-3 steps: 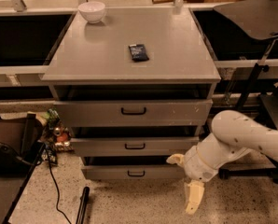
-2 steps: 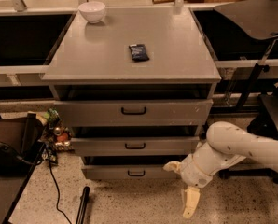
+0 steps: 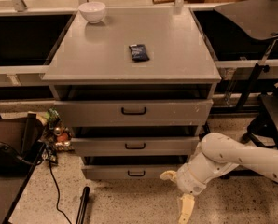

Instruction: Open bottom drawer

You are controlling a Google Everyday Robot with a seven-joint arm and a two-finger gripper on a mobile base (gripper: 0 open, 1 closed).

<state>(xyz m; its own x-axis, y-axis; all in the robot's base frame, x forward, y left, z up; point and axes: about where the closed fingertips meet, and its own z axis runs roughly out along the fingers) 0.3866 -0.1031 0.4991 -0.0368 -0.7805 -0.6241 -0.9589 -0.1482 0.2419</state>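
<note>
In the middle of the frame we see the grey cabinet [image 3: 129, 73], with its flat top and three drawers stacked under it. From the right edge the white arm [image 3: 241, 157] comes in low and bends down toward the lower middle of the frame. At the lower left there is a dark chair [image 3: 10, 143], and a black cable [image 3: 52, 181] runs down over the speckled floor [image 3: 120, 204] beside it.

The top drawer [image 3: 97, 113] has the tallest front, and the middle drawer [image 3: 97, 146] sits below it. The bottom drawer [image 3: 101, 172] is the lowest one, in the lower centre of the frame, just above the floor. All three fronts stand a little forward, with a dark gap above each.

The gripper [image 3: 175, 194] hangs to the right of the bottom drawer, near its right corner. Its two cream fingers [image 3: 186, 208] are spread wide and hold nothing; one points left toward the drawer front, the other points down.

On the cabinet top, a white bowl [image 3: 92, 11] stands in the upper left corner, and a small dark packet [image 3: 139, 52] lies near the centre. The small black handle [image 3: 136, 173] of the bottom drawer is left of the gripper and apart from it.
</note>
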